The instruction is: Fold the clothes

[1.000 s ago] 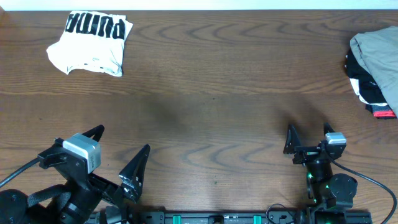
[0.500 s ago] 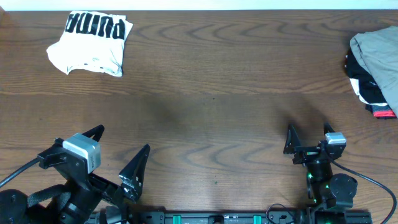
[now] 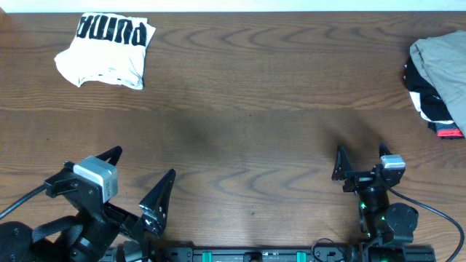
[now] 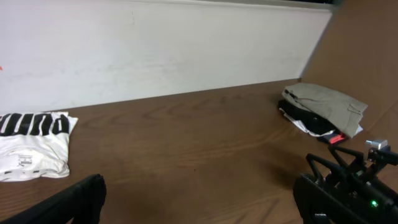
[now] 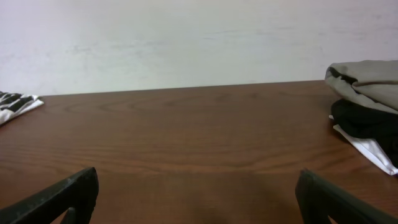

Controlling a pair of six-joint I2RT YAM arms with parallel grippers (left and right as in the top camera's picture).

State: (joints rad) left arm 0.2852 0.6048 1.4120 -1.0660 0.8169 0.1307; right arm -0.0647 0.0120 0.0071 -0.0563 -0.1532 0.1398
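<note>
The shirt (image 3: 108, 51) lies far left, well beyond your open left gripper (image 3: 143, 164); your open right gripper (image 3: 360, 156) sits farther away.

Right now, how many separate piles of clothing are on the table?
2. The white PUMA T-shirt lies at the far left corner; a heap of beige-grey, black and red garments sits at the far right edge, partly out of frame, so more may be hidden.

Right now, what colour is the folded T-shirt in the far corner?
The T-shirt is white with bold black PUMA lettering, clearest in the overhead view.
</note>
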